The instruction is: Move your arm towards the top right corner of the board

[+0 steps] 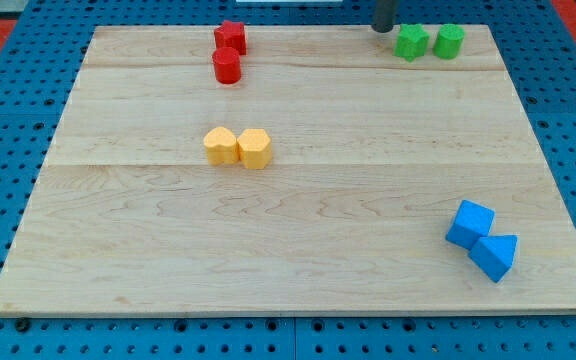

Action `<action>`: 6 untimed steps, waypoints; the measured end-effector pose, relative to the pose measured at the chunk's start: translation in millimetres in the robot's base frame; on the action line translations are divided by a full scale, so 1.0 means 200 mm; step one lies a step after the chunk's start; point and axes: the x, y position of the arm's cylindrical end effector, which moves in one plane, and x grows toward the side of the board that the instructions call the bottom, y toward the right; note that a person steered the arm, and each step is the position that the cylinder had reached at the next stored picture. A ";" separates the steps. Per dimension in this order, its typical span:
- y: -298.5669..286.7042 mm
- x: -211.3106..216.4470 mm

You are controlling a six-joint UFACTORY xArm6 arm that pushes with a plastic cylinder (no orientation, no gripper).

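Note:
My tip (382, 29) is at the top edge of the wooden board (298, 220), right of the middle. It stands just left of a green star-like block (412, 42), close to it but apart. A green cylinder-like block (449, 41) sits beside that one, nearer the board's top right corner. Only the lowest part of the rod shows; the rest is cut off by the view's top.
Two red blocks (229, 38) (227, 66) sit at the top, left of the middle. Two yellow blocks (220, 146) (254, 148) touch near the centre left. Two blue blocks (470, 223) (495, 255) touch at the lower right. A blue pegboard surrounds the board.

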 end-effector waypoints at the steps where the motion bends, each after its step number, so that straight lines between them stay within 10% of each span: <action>1: 0.18 0.03; 4: 0.68 0.00; 6: 0.41 0.16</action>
